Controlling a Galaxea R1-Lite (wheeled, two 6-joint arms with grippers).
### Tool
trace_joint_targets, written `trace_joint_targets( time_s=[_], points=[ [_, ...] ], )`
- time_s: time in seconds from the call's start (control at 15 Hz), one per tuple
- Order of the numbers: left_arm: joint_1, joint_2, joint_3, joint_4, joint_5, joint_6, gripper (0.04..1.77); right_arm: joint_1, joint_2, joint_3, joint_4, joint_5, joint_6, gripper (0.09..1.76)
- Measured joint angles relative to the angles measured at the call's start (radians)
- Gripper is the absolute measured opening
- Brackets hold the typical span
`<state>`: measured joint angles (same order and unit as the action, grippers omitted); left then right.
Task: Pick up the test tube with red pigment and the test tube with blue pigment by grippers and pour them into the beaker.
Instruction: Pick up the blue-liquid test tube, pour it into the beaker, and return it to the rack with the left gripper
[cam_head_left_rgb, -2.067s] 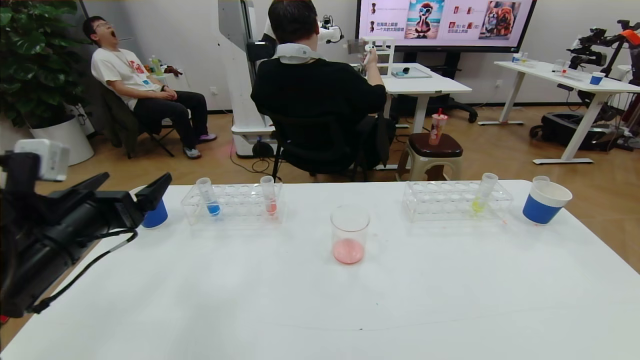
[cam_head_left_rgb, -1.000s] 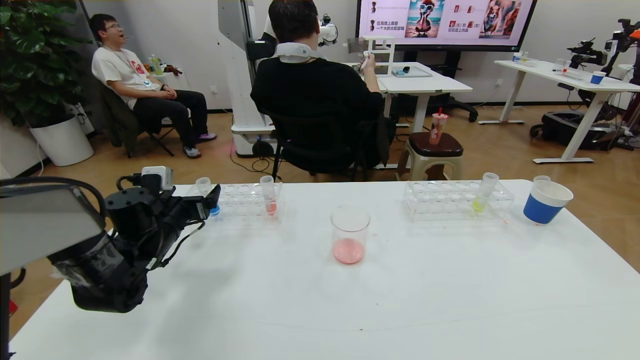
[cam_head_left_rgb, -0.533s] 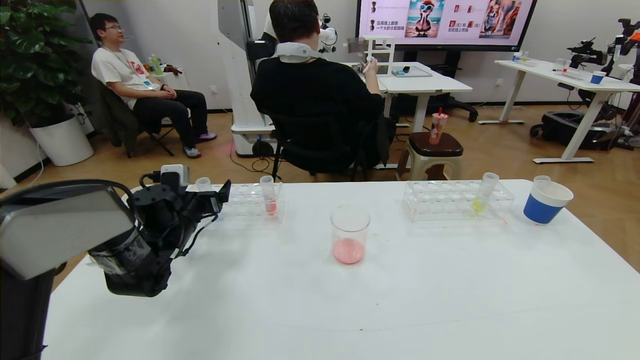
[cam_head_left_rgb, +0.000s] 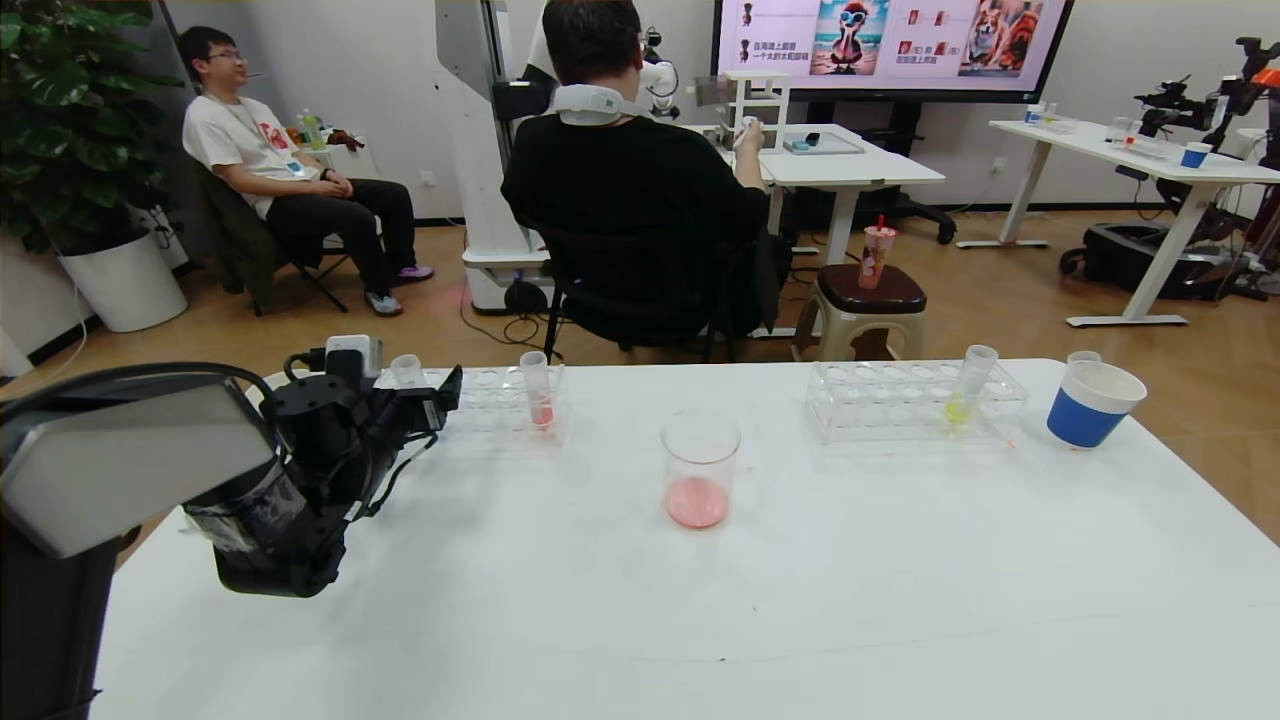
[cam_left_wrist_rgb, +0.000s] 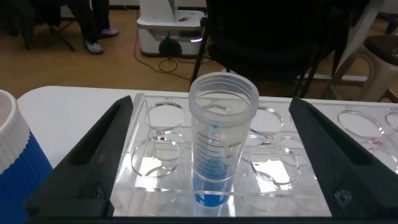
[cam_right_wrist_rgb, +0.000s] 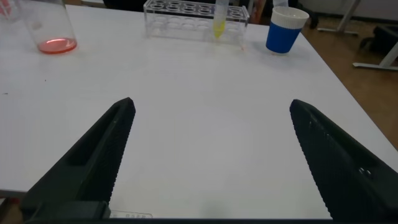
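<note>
Since half a second ago the left gripper (cam_head_left_rgb: 425, 392) has barely shifted, settling at the near edge of the left rack (cam_left_wrist_rgb: 155, 186) after its long swing in from the table's left side. Its fingers are spread wide and hold nothing, one on each side of the test tube with blue pigment (cam_left_wrist_rgb: 221, 143), which stands upright in the rack straight ahead of the wrist camera, centred in the gap but not yet touched. That tube's long axis is vertical, so the jaws would close across it from the sides (a short advance forward looks needed first). Farther along the same rack stands the test tube with red pigment (cam_head_left_rgb: 538, 392), also upright. Well to the right, mid-table, the beaker (cam_head_left_rgb: 699, 468) holds a little red liquid. The right gripper (cam_right_wrist_rgb: 208, 155) hangs open and empty over the bare table, far from both tubes; the left arm is plainly nearer.
</note>
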<state>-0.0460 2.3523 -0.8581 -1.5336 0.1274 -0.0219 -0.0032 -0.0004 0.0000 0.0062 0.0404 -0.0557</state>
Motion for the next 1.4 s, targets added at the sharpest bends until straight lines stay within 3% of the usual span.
trace_joint_targets(
  time_s=[0.93,1.27,1.33,1.4],
  points=[
    [0.002,0.006,-0.012,-0.001,0.019,-0.02,1.75,0.0,0.0,0.0,0.0,0.0,0.0,1.74],
    [0.005,0.017,-0.034,0.0,0.064,-0.025,1.75,0.0,0.0,0.0,0.0,0.0,0.0,1.74],
    [0.003,0.019,-0.036,0.0,0.064,-0.026,1.73,0.0,0.0,0.0,0.0,0.0,0.0,1.74],
    [0.001,0.02,-0.037,0.0,0.064,-0.027,1.57,0.0,0.0,0.0,0.0,0.0,0.0,1.74]
  ],
)
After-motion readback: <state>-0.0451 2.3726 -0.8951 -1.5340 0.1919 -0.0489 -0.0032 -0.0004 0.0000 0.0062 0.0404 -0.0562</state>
